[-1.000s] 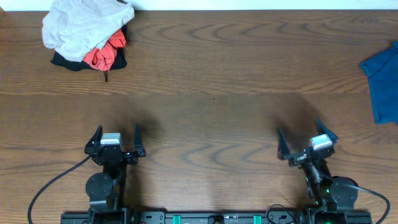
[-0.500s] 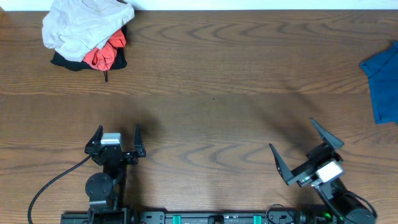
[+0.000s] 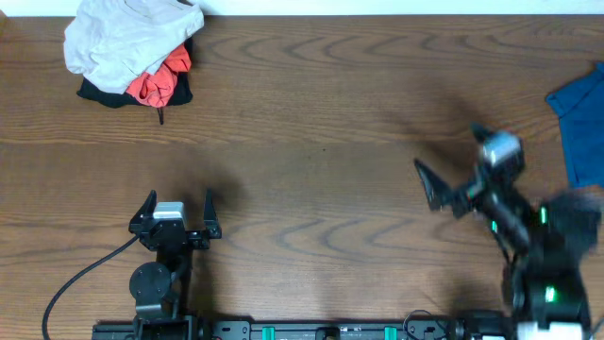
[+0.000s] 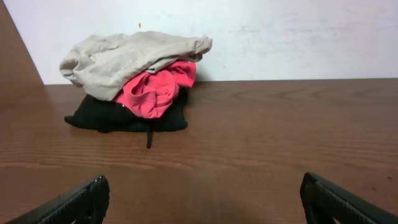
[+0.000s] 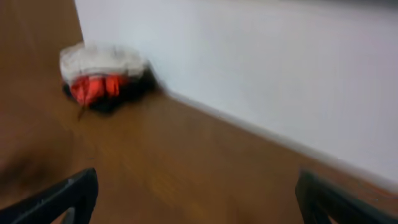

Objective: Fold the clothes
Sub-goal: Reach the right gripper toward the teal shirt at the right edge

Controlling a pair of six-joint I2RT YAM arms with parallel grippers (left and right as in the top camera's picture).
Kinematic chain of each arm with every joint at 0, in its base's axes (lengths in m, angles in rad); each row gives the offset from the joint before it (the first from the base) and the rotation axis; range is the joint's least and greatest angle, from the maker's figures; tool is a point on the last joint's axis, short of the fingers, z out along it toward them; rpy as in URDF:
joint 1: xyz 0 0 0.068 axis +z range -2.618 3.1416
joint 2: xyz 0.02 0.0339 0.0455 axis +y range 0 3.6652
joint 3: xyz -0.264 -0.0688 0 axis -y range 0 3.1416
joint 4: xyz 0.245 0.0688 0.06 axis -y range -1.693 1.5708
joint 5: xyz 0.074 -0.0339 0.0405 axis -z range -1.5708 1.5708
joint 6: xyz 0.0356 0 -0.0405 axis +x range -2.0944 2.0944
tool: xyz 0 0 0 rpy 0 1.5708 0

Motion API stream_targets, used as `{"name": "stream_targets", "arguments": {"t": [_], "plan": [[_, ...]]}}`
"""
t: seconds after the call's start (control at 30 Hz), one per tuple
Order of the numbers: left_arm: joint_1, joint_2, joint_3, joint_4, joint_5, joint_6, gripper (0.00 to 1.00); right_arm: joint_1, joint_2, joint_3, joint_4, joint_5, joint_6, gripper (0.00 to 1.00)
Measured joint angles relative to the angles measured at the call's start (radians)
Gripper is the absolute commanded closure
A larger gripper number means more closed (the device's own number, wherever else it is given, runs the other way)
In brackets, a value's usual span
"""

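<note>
The blue shirt [image 3: 578, 127] lies at the right edge of the table [image 3: 321, 113], not folded yet, and the left claw [image 3: 177, 203] and right claw [image 3: 445, 144] are both wide open and empty, so all the folding is left to do.

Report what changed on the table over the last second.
The right claw swung away from the front edge, farther out over the table and nearer the teal shirt, with its jaws open and holding nothing. Nothing was grasped or released. The left claw stayed put and open. The shirt and the clothes pile at the far left did not move.
</note>
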State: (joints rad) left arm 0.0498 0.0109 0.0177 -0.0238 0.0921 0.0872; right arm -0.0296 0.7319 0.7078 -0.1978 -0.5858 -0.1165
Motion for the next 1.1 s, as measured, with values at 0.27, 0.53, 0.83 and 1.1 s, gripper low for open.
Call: {"name": "stream_targets", "arguments": {"t": [0.27, 0.53, 0.83, 1.1], "plan": [[0.000, 0.000, 0.000, 0.001, 0.003, 0.000, 0.02, 0.000, 0.377, 0.289, -0.272, -0.063, -0.017, 0.01], [0.000, 0.000, 0.000, 0.000, 0.003, 0.000, 0.02, 0.000, 0.473, 0.298, -0.280, -0.118, -0.019, 0.01], [0.000, 0.000, 0.000, 0.000, 0.003, 0.000, 0.02, -0.001, 0.472, 0.340, -0.320, 0.396, 0.111, 0.01], [0.000, 0.000, 0.000, 0.001, 0.003, 0.000, 0.02, -0.155, 0.570, 0.383, -0.293, 0.839, 0.195, 0.01]]}}
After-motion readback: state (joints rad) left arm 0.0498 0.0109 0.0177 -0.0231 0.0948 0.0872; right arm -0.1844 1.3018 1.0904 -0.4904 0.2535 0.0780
